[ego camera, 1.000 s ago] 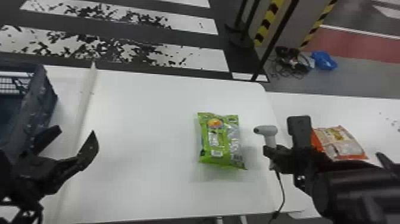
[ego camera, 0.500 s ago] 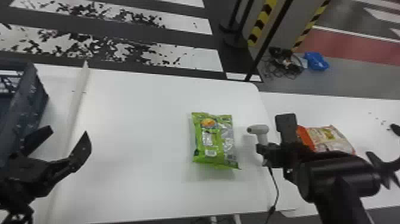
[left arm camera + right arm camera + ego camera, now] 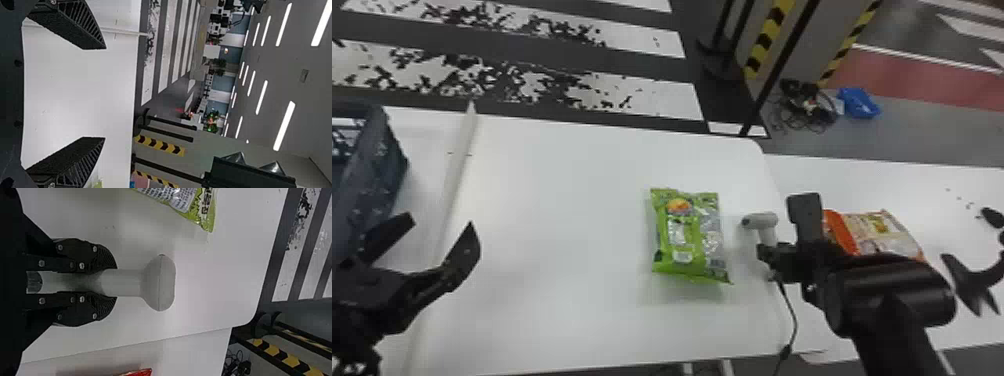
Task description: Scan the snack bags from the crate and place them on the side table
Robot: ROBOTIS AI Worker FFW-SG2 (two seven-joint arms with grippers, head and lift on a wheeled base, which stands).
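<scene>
Snack bag (image 3: 684,240), scanner (image 3: 763,220) nearby, pinched by right tool (image 3: 770,251), left tool (image 3: 441,225) spread near crate (image 3: 378,172)

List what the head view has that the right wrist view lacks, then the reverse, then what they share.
Head view: the crate, the left gripper, the cord of the scanner, and a blue thing on the floor.

Right wrist view: fingers of the right gripper on both sides of the scanner's handle.

Both: the scanner in that gripper, the green snack bag, the main table, the side table, the tangled cables, and seemingly the orange-red snack bag, just an edge in the wrist view.
</scene>
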